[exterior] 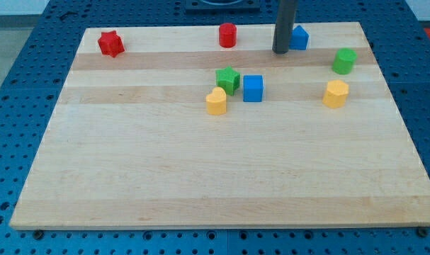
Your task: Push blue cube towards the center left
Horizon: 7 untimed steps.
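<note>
Camera view: wooden board (222, 177) on a blue perforated table (30, 85). Blue cube (253, 88) sits near the board's centre, toward the view's top, just right of a green star block (228, 80); a yellow block (216, 101) lies below-left of the star. My tip (280, 52) rests near the view's top edge, touching or just beside a second blue block (300, 37), apart from the cube. No fingers fitted; the rod grasps nothing. Other blocks: red star (110, 43), red cylinder (227, 35), green block (344, 61), yellow block at right (335, 93).

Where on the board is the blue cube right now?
The blue cube sits just above the board's middle, directly right of the green block and up-right of a yellow block.
</note>
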Each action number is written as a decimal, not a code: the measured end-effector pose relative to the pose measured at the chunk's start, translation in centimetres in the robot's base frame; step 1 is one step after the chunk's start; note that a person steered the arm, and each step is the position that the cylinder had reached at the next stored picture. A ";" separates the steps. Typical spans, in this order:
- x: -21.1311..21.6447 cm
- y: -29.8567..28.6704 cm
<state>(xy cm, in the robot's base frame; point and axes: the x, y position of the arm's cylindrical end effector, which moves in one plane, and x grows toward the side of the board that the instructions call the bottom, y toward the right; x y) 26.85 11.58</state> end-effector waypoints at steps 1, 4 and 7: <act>-0.8 3.3; 3.8 2.4; 12.1 -4.9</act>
<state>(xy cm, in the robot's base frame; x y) 38.93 6.68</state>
